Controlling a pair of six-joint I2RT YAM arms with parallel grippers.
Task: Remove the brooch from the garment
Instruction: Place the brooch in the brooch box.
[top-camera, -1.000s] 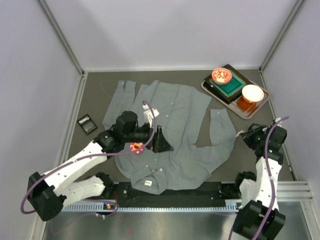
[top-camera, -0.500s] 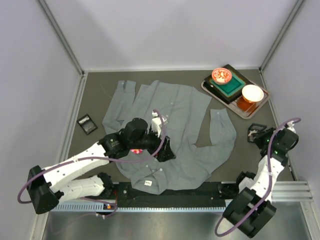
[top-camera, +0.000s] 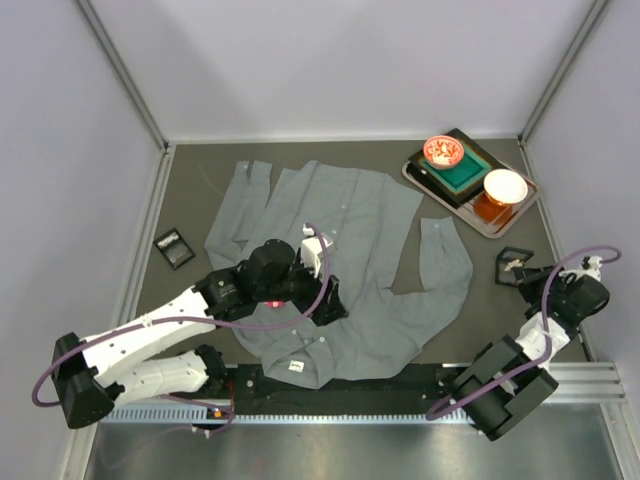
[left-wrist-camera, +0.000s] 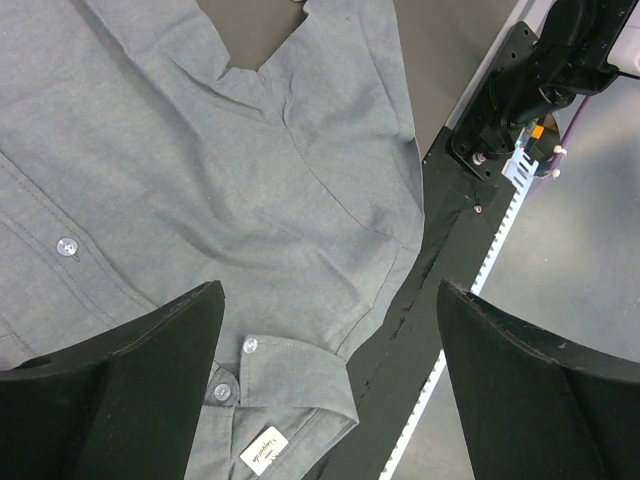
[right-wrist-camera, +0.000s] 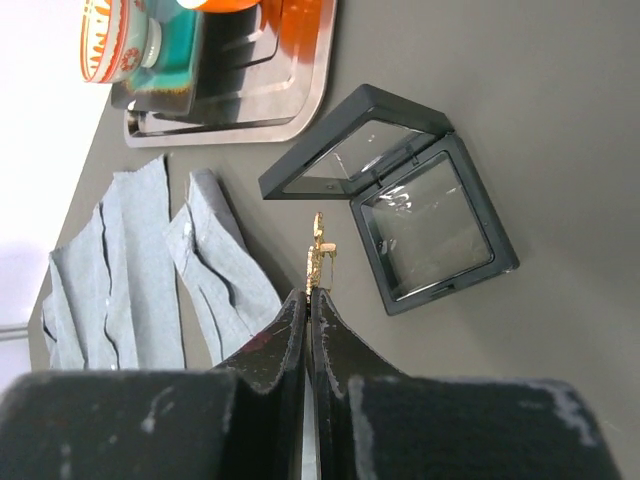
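The grey garment (top-camera: 370, 225) lies flat on the dark table, collar toward the arms. In the left wrist view its collar and label (left-wrist-camera: 265, 445) sit below my left gripper (left-wrist-camera: 325, 300), which is open and empty above the cloth. From above, the left gripper (top-camera: 328, 300) hangs over the shirt's upper chest. My right gripper (right-wrist-camera: 308, 297) is shut on a small gold brooch (right-wrist-camera: 317, 250), held clear of the shirt sleeve (right-wrist-camera: 225, 270), beside an open black display box (right-wrist-camera: 425, 225). A small pink-red spot (top-camera: 272, 300) shows under the left wrist; I cannot tell what it is.
A tray (top-camera: 520, 215) at the back right holds a patterned red bowl (top-camera: 442, 151), a green block and a white bowl (top-camera: 505, 185) on an orange one. Another small black box (top-camera: 174, 248) lies left of the shirt. The open box (top-camera: 512, 262) is near the right wall.
The right arm has drawn back toward the right wall, uncovering the open box. The left arm has turned a little over the shirt, covering a pink flower-shaped piece seen earlier.
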